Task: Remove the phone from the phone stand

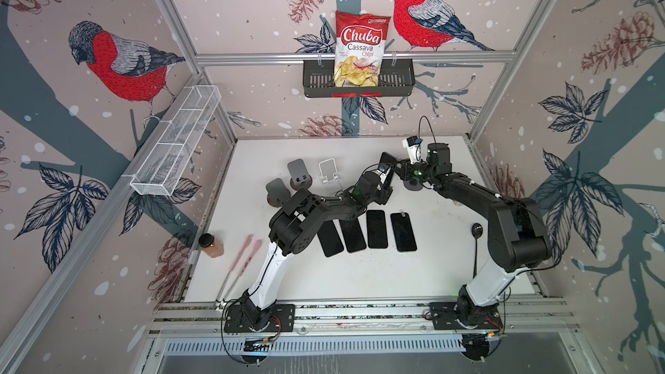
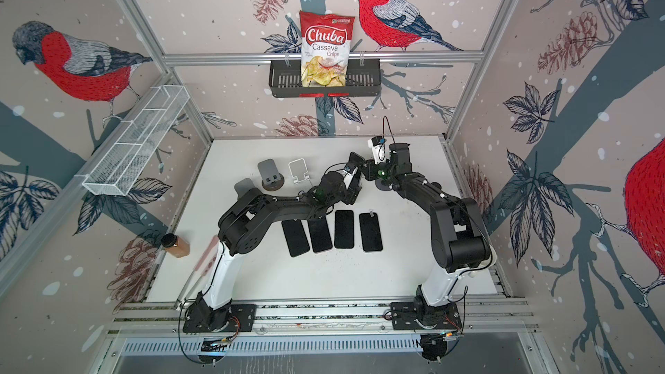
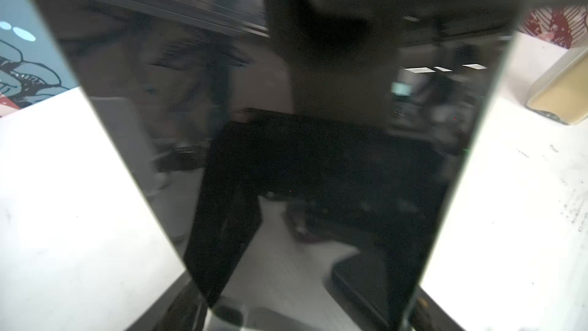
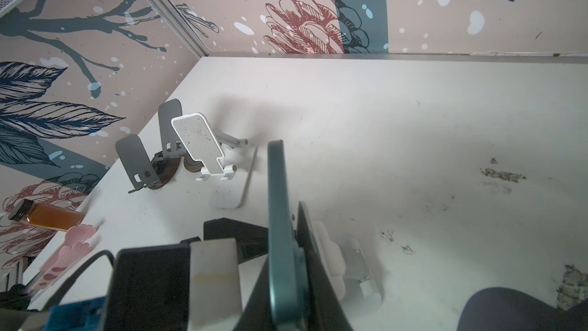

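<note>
A dark phone (image 1: 388, 158) (image 2: 356, 158) is held upright above the table's back middle, between both grippers. My left gripper (image 1: 384, 176) spans its width. In the left wrist view the glossy screen (image 3: 318, 154) fills the picture, with a finger (image 3: 178, 310) at each lower corner. My right gripper (image 1: 397, 169) (image 4: 286, 281) is shut on the phone's teal edge (image 4: 278, 202). A white phone stand (image 4: 331, 256) sits just behind that grip. Its contact with the phone is hidden. An empty white stand (image 1: 329, 170) and two empty grey stands (image 1: 298, 172) stand to the left.
Several phones (image 1: 376, 228) lie flat in a row at mid-table under the left arm. A brown jar (image 1: 212, 245) and pink tongs (image 1: 244, 257) lie at the left edge. A dark round item (image 1: 476, 230) sits by the right arm. Baskets hang on the walls.
</note>
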Robot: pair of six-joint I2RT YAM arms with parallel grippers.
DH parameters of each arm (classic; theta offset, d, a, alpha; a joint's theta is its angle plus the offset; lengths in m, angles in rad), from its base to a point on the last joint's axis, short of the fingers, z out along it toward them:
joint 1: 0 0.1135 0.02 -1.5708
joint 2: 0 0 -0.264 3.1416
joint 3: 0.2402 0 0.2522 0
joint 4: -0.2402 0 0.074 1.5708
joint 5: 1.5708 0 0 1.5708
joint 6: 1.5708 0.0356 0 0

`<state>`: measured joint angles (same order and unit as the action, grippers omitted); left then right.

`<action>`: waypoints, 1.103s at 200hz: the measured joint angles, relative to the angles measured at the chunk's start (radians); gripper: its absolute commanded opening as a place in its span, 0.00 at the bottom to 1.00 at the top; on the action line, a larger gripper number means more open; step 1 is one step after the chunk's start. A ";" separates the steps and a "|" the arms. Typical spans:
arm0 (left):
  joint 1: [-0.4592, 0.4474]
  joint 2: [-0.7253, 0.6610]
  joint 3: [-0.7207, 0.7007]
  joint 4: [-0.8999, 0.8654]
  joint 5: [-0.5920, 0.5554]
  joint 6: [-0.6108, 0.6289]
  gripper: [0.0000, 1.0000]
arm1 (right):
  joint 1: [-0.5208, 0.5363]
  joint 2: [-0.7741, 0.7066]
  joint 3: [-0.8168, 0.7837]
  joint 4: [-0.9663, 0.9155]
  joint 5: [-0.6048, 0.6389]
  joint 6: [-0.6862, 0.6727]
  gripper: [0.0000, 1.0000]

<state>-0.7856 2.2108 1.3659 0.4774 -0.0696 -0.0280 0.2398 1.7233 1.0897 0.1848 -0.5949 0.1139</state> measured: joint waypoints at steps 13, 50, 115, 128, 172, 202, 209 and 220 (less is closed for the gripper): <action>0.000 0.000 0.000 -0.001 0.000 0.001 0.79 | 0.000 0.000 0.000 0.000 0.000 -0.006 0.11; 0.000 -0.010 -0.014 -0.003 -0.002 0.002 0.83 | -0.004 0.000 -0.002 0.002 -0.002 -0.007 0.08; 0.000 -0.058 -0.058 0.007 -0.013 0.002 0.97 | -0.004 -0.019 -0.008 0.016 -0.006 -0.006 0.06; 0.000 -0.072 -0.075 0.011 -0.013 0.002 0.97 | -0.004 -0.023 -0.008 0.021 -0.007 -0.005 0.05; 0.000 -0.129 -0.133 0.037 -0.002 0.002 0.97 | -0.004 -0.035 -0.007 0.024 -0.009 -0.002 0.01; 0.004 -0.201 -0.214 0.081 0.047 0.002 0.97 | -0.003 -0.047 -0.004 0.022 -0.017 -0.003 0.00; 0.006 -0.217 -0.226 0.085 0.055 0.002 0.97 | -0.003 -0.051 -0.004 0.022 -0.022 -0.003 0.00; 0.010 -0.239 -0.238 0.087 0.076 0.002 0.96 | -0.003 -0.058 -0.005 0.022 -0.031 -0.006 0.00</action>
<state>-0.7753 1.9720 1.1278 0.5648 0.0067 -0.0265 0.2371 1.6650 1.0847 0.2066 -0.6258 0.1081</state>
